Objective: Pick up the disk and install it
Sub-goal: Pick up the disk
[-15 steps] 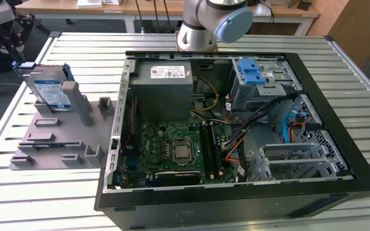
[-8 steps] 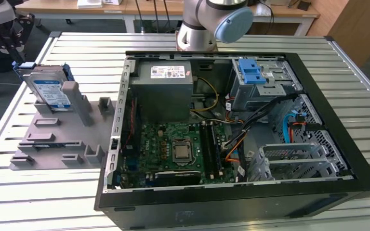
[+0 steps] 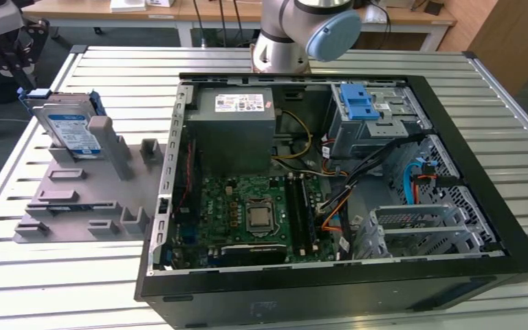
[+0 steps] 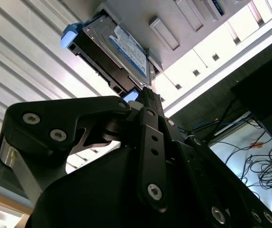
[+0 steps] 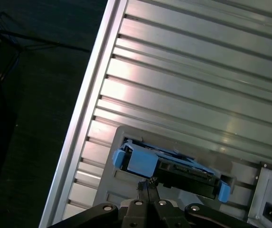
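On the slatted metal table (image 3: pixel 53 289): open computer case (image 3: pixel 337 295) fills the exterior view's right | grey fixture plate (image 3: pixel 80 180) just beside it | disk (image 3: pixel 69 130) stands on edge in that plate | gripper (image 5: pixel 147 182) points at the disk, clear of it, tips pinched together, empty.

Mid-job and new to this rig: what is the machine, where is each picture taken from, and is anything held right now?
The exterior view looks down on a slatted metal table. One robot arm stands at that picture's top. An open computer case lies on the table; to the exterior view's left, a grey stand props up the disk. Both wrist views come from cameras on the arm: its black gripper, shut and holding nothing, points at the disk from close by.
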Robot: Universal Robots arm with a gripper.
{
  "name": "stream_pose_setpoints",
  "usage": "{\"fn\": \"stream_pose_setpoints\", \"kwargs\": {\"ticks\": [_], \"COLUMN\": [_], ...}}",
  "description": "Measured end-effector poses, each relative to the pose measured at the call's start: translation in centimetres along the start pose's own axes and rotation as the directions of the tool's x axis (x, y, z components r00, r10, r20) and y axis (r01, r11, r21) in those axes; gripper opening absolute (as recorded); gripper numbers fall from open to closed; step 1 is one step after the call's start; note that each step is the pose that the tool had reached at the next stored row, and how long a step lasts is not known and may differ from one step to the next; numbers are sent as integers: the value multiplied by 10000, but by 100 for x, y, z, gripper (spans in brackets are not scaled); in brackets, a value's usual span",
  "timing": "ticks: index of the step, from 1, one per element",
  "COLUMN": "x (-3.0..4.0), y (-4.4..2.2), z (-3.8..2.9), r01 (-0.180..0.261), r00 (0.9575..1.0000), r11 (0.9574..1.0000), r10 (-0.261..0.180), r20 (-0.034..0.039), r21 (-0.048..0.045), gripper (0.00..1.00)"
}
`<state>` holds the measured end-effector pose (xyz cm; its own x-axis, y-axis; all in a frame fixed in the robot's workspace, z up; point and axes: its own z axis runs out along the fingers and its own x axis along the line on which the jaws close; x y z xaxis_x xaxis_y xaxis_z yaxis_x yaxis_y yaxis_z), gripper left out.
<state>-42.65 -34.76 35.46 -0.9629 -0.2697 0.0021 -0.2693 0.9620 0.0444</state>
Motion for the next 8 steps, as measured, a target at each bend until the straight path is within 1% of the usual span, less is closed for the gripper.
{"fn": "stream_pose_setpoints", "kwargs": {"ticks": [8], "x": [0], "y": [0], "z": [0], "r01": [212], "r00": [9998], "r11": [9998], "r10": [-212], "r20": [-9], "r21": [0], "gripper": [11]}}
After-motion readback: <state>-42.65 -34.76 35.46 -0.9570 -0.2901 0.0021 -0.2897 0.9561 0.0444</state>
